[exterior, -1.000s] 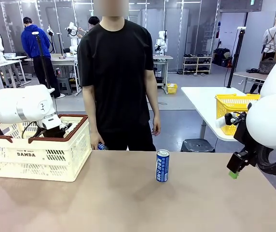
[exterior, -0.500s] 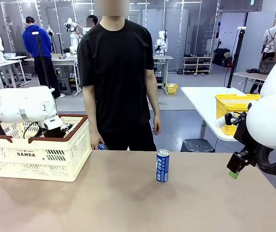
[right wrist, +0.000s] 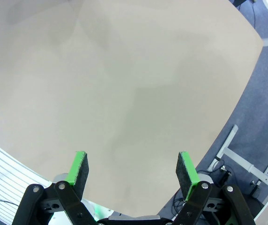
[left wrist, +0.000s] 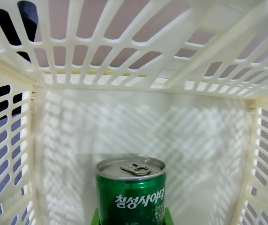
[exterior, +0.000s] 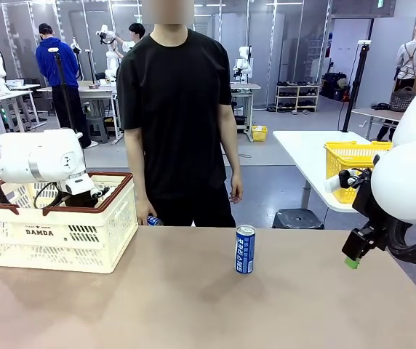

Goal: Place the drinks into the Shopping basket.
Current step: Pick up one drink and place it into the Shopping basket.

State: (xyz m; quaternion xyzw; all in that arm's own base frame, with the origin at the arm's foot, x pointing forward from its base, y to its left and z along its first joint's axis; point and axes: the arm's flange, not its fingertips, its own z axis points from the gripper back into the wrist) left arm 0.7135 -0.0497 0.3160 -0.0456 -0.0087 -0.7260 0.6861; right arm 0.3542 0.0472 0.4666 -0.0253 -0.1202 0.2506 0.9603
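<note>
**One can in, one to go**

Front view: my left gripper [exterior: 97, 194] reaches down into the Shopping basket [exterior: 55, 243] at the left. The tall blue can [exterior: 245, 249] stands upright mid-table, not yet collected. My right gripper [exterior: 352, 256] hangs above the table near its right edge.

Left wrist view: the short green can [left wrist: 130, 192] stands upright on the basket floor between my pads [left wrist: 167, 217]. I cannot tell whether they are clamped or released.

Right wrist view: jaws spread and empty over bare table [right wrist: 124, 93].

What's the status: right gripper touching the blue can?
Apart. Front view: blue can stands on the table; right gripper hangs off to its side, a wide stretch of tabletop between them.
</note>
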